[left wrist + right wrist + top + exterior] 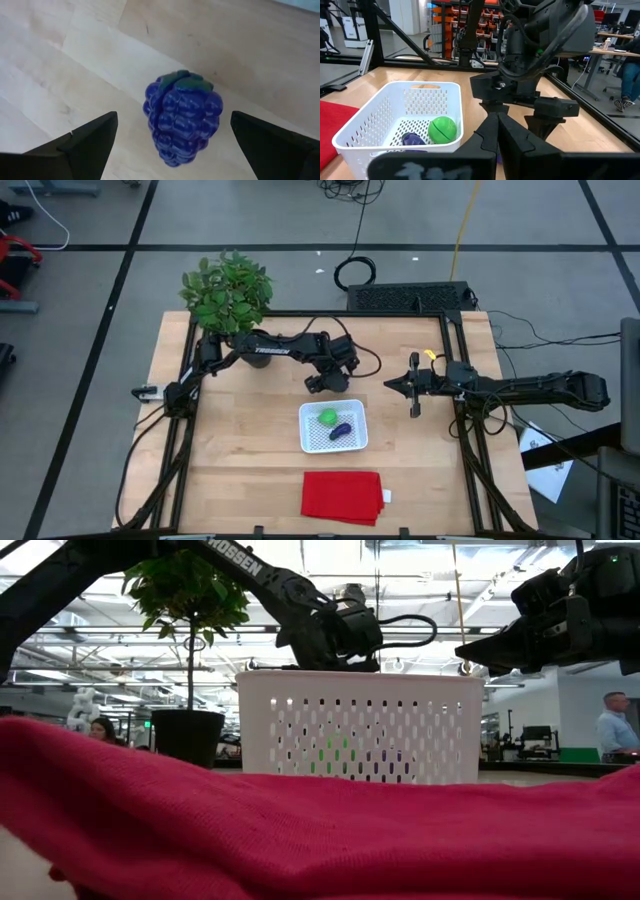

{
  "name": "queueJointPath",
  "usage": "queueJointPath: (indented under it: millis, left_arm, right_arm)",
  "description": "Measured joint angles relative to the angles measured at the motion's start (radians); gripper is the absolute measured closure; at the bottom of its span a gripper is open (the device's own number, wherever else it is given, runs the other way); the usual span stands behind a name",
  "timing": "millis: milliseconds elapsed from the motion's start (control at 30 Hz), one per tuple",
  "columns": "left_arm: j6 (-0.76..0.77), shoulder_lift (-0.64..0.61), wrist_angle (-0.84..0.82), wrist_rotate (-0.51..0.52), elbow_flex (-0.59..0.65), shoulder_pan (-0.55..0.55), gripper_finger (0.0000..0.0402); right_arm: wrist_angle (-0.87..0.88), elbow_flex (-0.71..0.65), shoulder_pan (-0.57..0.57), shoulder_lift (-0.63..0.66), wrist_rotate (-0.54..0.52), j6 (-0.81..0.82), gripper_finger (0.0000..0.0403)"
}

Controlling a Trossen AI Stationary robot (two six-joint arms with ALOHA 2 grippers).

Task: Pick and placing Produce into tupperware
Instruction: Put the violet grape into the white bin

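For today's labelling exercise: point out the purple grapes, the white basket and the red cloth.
purple grapes [182,120]: left wrist view, middle of the bunch.
white basket [355,134]: right wrist view, perforated side wall.
red cloth [341,496]: high view, centre of the fold.

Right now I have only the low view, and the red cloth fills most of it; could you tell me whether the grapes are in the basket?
Observer: Not yet. The grapes lie on the bare table, between the open left jaws.
Operator: Thank you. What is inside the basket?
Observer: A green ball and a dark purple piece lie in the basket.
Operator: And where is the right arm?
Observer: The right jaws are shut, out to the right of the basket and apart from it.
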State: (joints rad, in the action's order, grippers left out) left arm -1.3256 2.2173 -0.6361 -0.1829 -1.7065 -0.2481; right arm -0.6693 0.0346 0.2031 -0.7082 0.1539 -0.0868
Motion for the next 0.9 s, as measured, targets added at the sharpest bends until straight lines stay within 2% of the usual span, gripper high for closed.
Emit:
queueJointPath:
  millis: [167,267,667,800,900]
  left_arm:
    - [0.000,0.000,0.000,-0.012,0.000,-0.002,0.0007]
    - [-0.003,0.000,-0.006,-0.028,0.000,0.001,0.0022]
    - [-0.007,0.000,-0.015,-0.029,0.000,0.003,0.0191]
    - [-0.007,0.000,-0.015,-0.027,-0.001,0.005,0.0223]
    - [-0.010,-0.001,-0.014,0.002,-0.001,0.013,0.0229]
  right_arm:
    - [0.000,0.000,0.000,0.000,0.000,0.000,0.0403]
    - [0.000,0.000,0.000,0.000,0.000,0.000,0.0403]
    - [0.000,0.000,0.000,0.000,0.000,0.000,0.0403]
    - [0.000,0.000,0.000,0.000,0.000,0.000,0.0403]
    - [0.000,0.000,0.000,0.000,0.000,0.000,0.0403]
